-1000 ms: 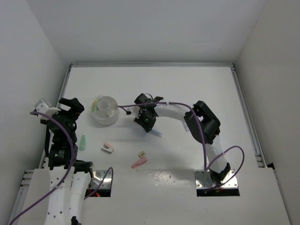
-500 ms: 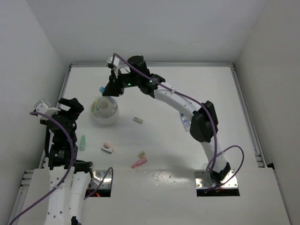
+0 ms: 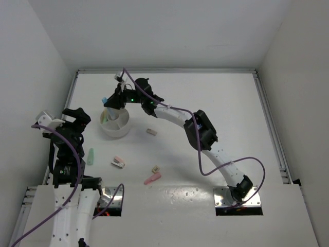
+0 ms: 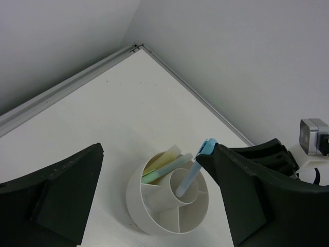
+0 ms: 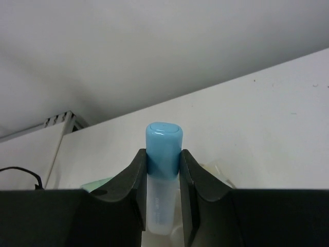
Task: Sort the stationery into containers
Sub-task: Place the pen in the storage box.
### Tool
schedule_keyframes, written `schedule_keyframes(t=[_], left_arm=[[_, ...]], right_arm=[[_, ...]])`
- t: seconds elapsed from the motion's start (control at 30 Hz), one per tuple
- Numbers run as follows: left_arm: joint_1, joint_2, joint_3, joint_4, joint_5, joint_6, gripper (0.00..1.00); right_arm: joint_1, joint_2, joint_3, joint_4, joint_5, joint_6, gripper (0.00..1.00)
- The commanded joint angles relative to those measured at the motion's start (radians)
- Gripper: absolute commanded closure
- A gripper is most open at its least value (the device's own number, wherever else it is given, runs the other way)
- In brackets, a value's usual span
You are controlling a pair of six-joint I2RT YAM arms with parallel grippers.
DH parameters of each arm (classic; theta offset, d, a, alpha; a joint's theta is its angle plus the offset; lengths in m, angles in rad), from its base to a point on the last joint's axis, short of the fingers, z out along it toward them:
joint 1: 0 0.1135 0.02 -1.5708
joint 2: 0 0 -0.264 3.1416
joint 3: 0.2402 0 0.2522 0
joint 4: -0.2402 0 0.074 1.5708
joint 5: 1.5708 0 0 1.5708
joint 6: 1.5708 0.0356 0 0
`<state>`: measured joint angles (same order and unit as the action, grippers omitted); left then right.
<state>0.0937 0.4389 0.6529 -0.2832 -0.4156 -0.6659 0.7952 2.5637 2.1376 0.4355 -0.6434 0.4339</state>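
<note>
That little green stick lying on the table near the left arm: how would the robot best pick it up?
Probably from straight above, with the jaws closing across the middle of the green stick. It lies flat on the table with nothing beside it, so both long, narrow sides are free to pinch.

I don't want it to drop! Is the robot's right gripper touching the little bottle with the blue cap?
Touching. The right wrist view shows the right gripper with its fingers pressed against both sides of the bottle, no gap.
</note>
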Motion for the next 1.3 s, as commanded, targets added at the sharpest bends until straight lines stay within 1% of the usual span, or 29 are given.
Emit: schedule_keyframes(t=[0.0, 0.1, 0.13, 0.2, 0.23, 0.3, 0.4, 0.47, 0.53, 0.57, 0.63, 0.77, 0.87, 0.9, 1.03, 1.27], left_arm=[[0.012, -0.012, 0.010, 0.027, 0.000, 0.006, 0.06], [0.012, -0.022, 0.010, 0.027, 0.000, 0.006, 0.06], [0.012, -0.022, 0.010, 0.027, 0.009, 0.006, 0.06], [0.012, -0.022, 0.010, 0.036, 0.009, 0.006, 0.06], [0.012, -0.022, 0.010, 0.036, 0.020, 0.006, 0.06], [0.012, -0.022, 0.010, 0.036, 0.029, 0.006, 0.06], [0.012, -0.012, 0.010, 0.036, 0.029, 0.006, 0.06], [0.012, -0.012, 0.010, 0.036, 0.029, 0.006, 0.06], [0.012, -0.012, 0.010, 0.036, 0.029, 0.015, 0.06], [0.012, -0.012, 0.010, 0.036, 0.029, 0.015, 0.06], [0.012, -0.012, 0.010, 0.036, 0.029, 0.015, 0.06], [0.012, -0.003, 0.010, 0.036, 0.038, 0.015, 0.06], [0.012, -0.003, 0.010, 0.036, 0.047, 0.015, 0.06], [0.012, -0.003, 0.010, 0.036, 0.047, 0.015, 0.06], [0.012, -0.003, 0.010, 0.036, 0.047, 0.015, 0.06], [0.012, 0.006, 0.010, 0.036, 0.047, 0.015, 0.06]], right_arm=[[0.019, -0.019, 0.085, 0.180, -0.028, 0.035, 1.00], [0.019, -0.010, 0.085, 0.209, -0.054, 0.091, 1.00], [0.028, -0.035, 0.085, 0.235, -0.068, 0.115, 1.00], [0.029, -0.063, 0.076, 0.244, -0.081, 0.106, 1.00], [0.029, -0.074, 0.076, 0.232, -0.061, 0.092, 1.00], [0.038, -0.074, 0.129, 0.175, 0.013, 0.075, 1.00], [0.038, -0.011, 0.189, 0.147, 0.036, 0.072, 1.00], [0.038, 0.013, 0.200, 0.157, 0.005, 0.083, 1.00], [0.048, 0.068, 0.240, 0.172, -0.016, 0.037, 1.00], [0.049, 0.087, 0.293, 0.172, -0.016, 0.025, 1.00], [0.058, 0.116, 0.329, 0.158, -0.007, 0.014, 1.00], [0.058, 0.127, 0.286, 0.172, -0.016, -0.029, 1.00], [0.058, 0.136, 0.286, 0.193, -0.016, -0.038, 1.00], [0.058, 0.162, 0.286, 0.193, -0.006, -0.049, 1.00], [0.058, 0.205, 0.350, 0.193, 0.016, -0.058, 1.00], [0.058, 0.214, 0.329, 0.215, 0.034, -0.087, 1.00]])
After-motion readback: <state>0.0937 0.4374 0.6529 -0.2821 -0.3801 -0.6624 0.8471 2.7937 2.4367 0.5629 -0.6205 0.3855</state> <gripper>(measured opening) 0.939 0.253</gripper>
